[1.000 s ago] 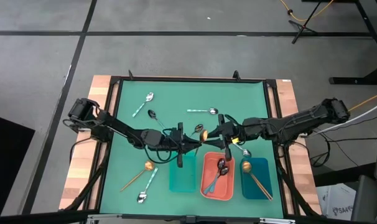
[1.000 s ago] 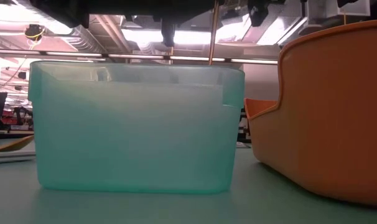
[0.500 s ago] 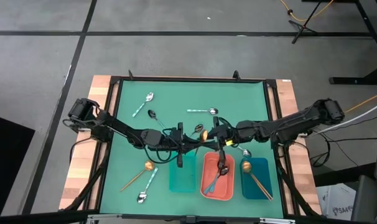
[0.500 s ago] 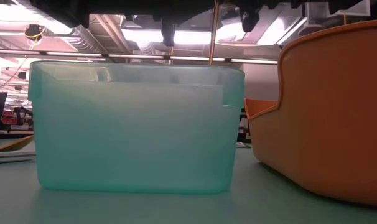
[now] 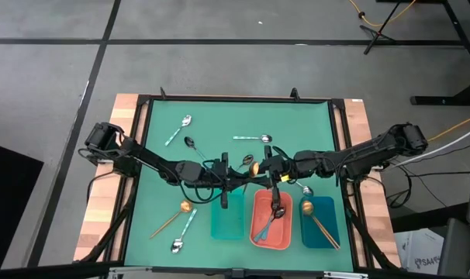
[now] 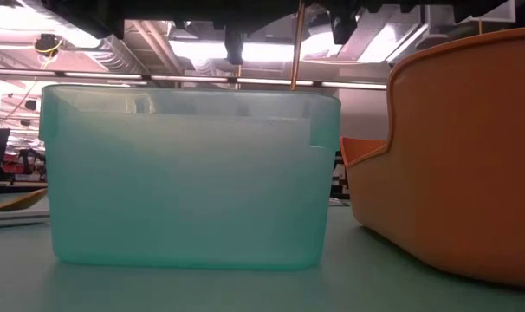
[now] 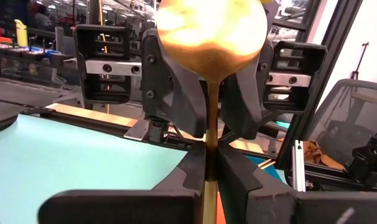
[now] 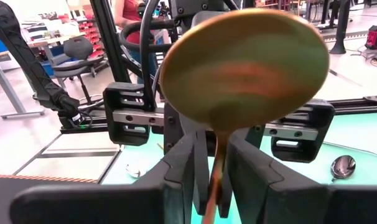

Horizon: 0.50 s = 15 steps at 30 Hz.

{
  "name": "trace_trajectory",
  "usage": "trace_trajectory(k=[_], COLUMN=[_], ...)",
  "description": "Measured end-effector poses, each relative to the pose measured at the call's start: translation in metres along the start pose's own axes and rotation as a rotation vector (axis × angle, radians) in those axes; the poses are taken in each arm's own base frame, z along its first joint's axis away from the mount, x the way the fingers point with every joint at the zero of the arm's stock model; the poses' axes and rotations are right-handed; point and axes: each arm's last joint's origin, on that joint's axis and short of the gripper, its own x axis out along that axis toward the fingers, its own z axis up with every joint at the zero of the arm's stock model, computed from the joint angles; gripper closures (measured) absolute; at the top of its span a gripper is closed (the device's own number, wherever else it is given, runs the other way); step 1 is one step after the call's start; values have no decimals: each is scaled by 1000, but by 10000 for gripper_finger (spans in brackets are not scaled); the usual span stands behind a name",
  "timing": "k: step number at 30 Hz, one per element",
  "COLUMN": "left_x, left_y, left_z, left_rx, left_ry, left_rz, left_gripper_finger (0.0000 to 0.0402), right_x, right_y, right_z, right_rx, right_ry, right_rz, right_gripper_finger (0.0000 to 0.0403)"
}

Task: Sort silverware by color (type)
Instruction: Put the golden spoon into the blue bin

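Left gripper (image 5: 239,179): over the middle of the mat, just above the teal tray's far end; fingers (image 7: 195,168) pinched tight on the handle of the gold spoon (image 5: 253,165).
Held spoon: upright, bowl up, thin handle pointing down. From table height the handle (image 6: 294,52) hangs above the teal tray's rim, not touching it.
Right gripper (image 5: 267,168): at 3 o'clock of the left one, face to face with it. Its fingers (image 7: 170,81) are spread apart on either side of the spoon's neck, gripping nothing.
Trays: three in a row along the near edge: teal tray (image 5: 229,225) at 6 o'clock, coral tray (image 5: 284,232) beside it, dark blue tray (image 5: 311,232) at 5 o'clock.
Gold spoons: three I can count: the held one, one loose (image 5: 173,218) at 7 o'clock, one in the blue tray (image 5: 307,208). A second there I cannot rule out.
Silver spoons: four, all on the mat: at 11 o'clock (image 5: 178,129), at 12 o'clock (image 5: 253,139), at 7 o'clock (image 5: 183,231), and a small one (image 5: 305,188) just beyond the blue tray.
Dark spoons: two loose (image 5: 193,146), one at 10 o'clock and one just beyond the grippers. More lie in the coral tray (image 5: 278,208), likely two, overlapping too much to be sure.
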Motion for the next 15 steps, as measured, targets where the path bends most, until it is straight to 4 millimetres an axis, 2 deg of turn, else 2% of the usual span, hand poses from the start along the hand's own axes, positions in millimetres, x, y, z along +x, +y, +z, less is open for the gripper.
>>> trace_trajectory(k=[10,15], left_x=[0,0], left_y=[0,0], left_z=[0,0], left_rx=[1,1], left_ry=[2,2], left_rz=[1,4], left_gripper_finger=[384,384], right_x=[0,0], right_y=[0,0], right_z=[0,0], right_rx=[0,0], right_ry=[-5,-5], right_rz=[0,-1], right_gripper_finger=[322,359])
